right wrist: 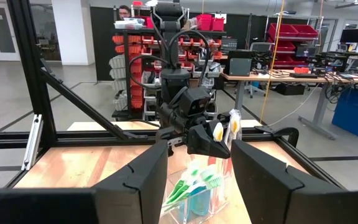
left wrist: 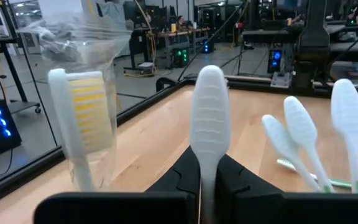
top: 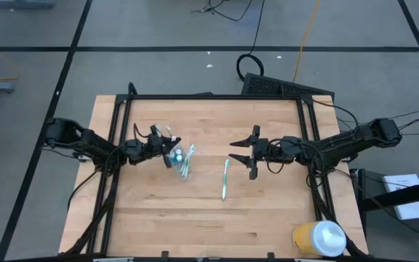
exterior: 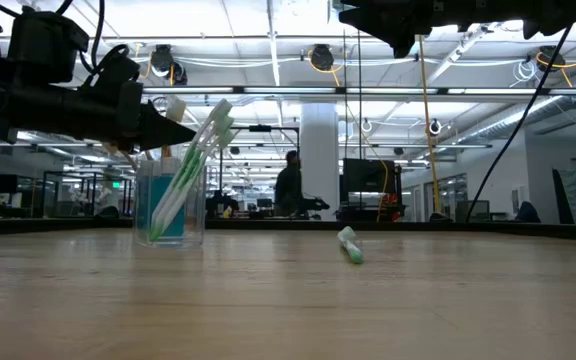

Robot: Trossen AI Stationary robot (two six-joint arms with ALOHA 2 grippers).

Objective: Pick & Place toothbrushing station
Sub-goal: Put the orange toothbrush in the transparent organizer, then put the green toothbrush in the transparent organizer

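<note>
A clear plastic cup (exterior: 171, 210) stands on the table left of centre and holds several green and white toothbrushes (exterior: 200, 160) and a blue tube (exterior: 168, 218). The brush heads stick out above its rim. My left gripper (top: 160, 143) reaches in level just above the cup, shut on a white toothbrush (left wrist: 209, 118). Beside it stands a yellow-and-white-bristled brush in clear wrap (left wrist: 89, 118). One green toothbrush (top: 225, 179) lies flat on the table between the arms. My right gripper (top: 249, 153) hangs high, open, with nothing between its fingers. My left gripper pinches the white toothbrush's neck just below the head (left wrist: 206, 167) between its two fingers. The fingers come in level from the table's left, across the brush. The head stands up past the fingertips. The handle runs down toward the cup, hidden by the gripper.
A big yellow container with a white lid (top: 318, 239) lies at the table's near right corner. A black frame (top: 217, 97) borders the far edge and both sides. Bare wood (top: 195, 218) stretches along the near half.
</note>
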